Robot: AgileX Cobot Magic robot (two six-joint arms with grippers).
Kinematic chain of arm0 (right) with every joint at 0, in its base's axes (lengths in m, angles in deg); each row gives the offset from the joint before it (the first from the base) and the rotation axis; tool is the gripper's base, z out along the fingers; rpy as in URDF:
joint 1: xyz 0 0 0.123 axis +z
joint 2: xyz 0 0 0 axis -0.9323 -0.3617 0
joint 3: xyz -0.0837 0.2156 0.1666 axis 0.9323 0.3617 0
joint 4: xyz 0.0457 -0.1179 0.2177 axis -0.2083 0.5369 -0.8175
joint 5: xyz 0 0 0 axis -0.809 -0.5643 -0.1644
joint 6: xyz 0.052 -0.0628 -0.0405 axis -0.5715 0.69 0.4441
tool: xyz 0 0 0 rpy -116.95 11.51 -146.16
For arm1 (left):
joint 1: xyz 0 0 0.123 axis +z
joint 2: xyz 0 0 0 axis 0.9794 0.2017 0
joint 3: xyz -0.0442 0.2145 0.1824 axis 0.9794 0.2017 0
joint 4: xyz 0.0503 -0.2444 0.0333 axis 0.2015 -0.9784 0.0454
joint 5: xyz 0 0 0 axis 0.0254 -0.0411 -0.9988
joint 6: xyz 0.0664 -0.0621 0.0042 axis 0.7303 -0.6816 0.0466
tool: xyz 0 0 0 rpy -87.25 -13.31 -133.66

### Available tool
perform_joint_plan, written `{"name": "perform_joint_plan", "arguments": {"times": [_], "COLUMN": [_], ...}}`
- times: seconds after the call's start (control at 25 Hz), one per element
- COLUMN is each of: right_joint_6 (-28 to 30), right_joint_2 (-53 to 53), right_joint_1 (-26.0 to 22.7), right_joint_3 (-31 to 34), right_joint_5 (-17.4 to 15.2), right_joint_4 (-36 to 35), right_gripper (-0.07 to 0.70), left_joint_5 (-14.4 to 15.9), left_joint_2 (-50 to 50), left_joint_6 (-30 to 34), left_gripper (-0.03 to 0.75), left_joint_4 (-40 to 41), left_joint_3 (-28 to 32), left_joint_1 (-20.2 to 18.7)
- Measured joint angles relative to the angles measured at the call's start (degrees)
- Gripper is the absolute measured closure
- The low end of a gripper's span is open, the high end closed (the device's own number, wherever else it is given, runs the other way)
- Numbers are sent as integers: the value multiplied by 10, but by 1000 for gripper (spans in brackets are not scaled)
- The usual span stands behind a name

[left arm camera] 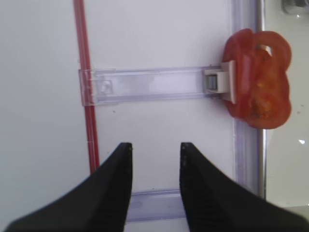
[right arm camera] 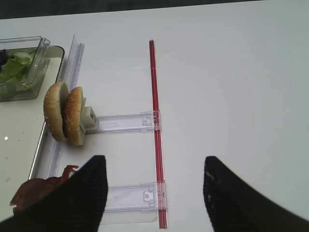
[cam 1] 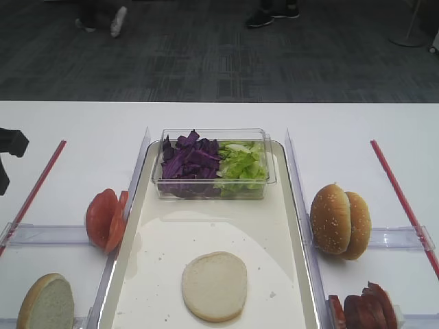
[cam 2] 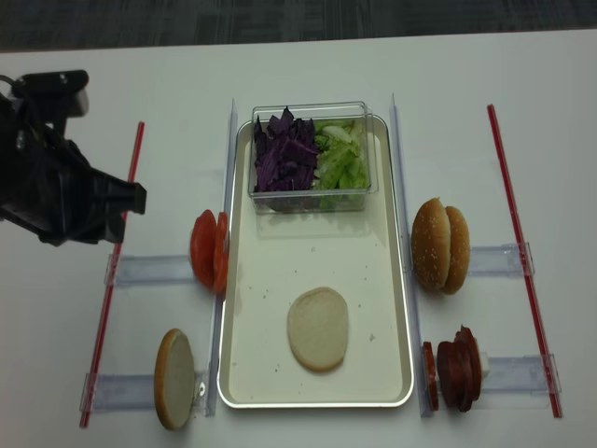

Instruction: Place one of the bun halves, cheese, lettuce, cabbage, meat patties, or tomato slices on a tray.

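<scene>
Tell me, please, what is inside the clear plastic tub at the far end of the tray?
The tub holds purple cabbage on its left and green lettuce on its right, side by side. Whatever lies beneath those heaps is covered.

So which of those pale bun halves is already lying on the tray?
The bun half lying flat mid-tray; the other bun half stands on edge outside, at left.

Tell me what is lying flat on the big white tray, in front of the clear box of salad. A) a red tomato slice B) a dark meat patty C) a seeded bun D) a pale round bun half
D: a pale bun half lies flat on the tray, while the tomato slices stand outside its left rim.
</scene>
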Motion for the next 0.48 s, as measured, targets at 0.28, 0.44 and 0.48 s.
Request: {"name": "perform_joint_plan", "arguments": {"times": [0.28,0.44,0.48], "right_joint_6": [0,0,1], "right_joint_2": [0,0,0], "right_joint_1": [0,0,0], "right_joint_3": [0,0,0], "right_joint_5": [0,0,0], "right_joint_4": [0,0,0], "right_gripper": [169,169,169], "left_joint_5": [15,21,22], "left_joint_2": [-2,-2,-2], "left_joint_6": [-3,-3,-3], "left_gripper": [481,481,481], "left_joint_4": [39,53,53], "left_joint_3": [0,0,0], "left_joint_1": [43,56,56]}}
